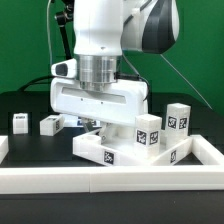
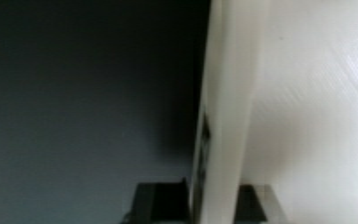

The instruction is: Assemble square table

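Exterior view
Arm (image 1: 100,40): white, reaching down from top centre, with its wide body at mid frame.
Gripper (image 1: 96,126): just below centre, tips down at the table top's edge and partly hidden by the arm's own body.
Table top (image 1: 125,150): white slab with tags, lower centre to lower right, close against the white rail (image 1: 60,182) that crosses the bottom of the frame.
Leg (image 1: 20,121), leg (image 1: 48,124): mid left on the black surface (image 1: 30,142), near each other and well apart from the slab.
Leg (image 1: 147,130), leg (image 1: 178,117): mid right, upright; standing on the slab or behind it, cannot tell.

Wrist view
Table top (image 2: 247,90): long white edge filling one side, seen edge-on against the dark surface.
Gripper (image 2: 208,205): pressed together on that edge.
Fingers (image 2: 158,203): dark, one on each face of the thin white wall, touching it.
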Tool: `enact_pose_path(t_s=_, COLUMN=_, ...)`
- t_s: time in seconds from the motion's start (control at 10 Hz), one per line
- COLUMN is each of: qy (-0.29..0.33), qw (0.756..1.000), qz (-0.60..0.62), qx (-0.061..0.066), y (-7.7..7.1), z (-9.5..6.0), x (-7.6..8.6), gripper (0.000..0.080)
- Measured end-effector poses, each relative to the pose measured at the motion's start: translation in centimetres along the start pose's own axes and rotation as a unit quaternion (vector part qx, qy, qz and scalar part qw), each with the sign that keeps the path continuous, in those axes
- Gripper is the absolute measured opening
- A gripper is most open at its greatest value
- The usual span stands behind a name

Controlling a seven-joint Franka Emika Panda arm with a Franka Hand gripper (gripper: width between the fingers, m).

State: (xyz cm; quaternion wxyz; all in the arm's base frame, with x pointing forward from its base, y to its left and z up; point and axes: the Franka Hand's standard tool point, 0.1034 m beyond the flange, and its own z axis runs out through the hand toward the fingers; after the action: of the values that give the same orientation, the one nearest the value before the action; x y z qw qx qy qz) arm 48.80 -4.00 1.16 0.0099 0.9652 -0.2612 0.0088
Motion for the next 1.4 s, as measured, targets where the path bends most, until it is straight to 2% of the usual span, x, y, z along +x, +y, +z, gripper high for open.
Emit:
enact_pose_path(t_s=0.2, qy=-0.001, qw=0.997, qz=-0.074, qx=0.000, y=0.2, z=0.1, x=0.2, gripper=0.0077)
enact_pose_path(t_s=0.3, qy=0.001, qw=0.993, qz=-0.115, qx=-0.002, y=0.1, z=0.0, x=0.8, gripper=0.0076)
enact_pose_path(t_s=0.4, qy=0.004, qw=0.988, qz=-0.157, qx=-0.006, y=-0.4, z=-0.2, x=1.0, gripper=0.0075)
enact_pose_path(t_s=0.6, qy=0.005, qw=0.971, qz=-0.237, qx=-0.013, y=-1.1, z=-0.5, x=1.5, gripper=0.0073)
enact_pose_path(t_s=0.7, qy=0.007, qw=0.955, qz=-0.295, qx=-0.015, y=-1.4, z=-0.7, x=1.9, gripper=0.0072)
enact_pose_path(t_s=0.9, qy=0.005, qw=0.943, qz=-0.332, qx=-0.017, y=-1.1, z=-0.6, x=1.9, gripper=0.0069)
enact_pose_path(t_s=1.4, qy=-0.003, qw=0.854, qz=-0.519, qx=-0.033, y=-0.5, z=-0.5, x=2.2, gripper=0.0069)
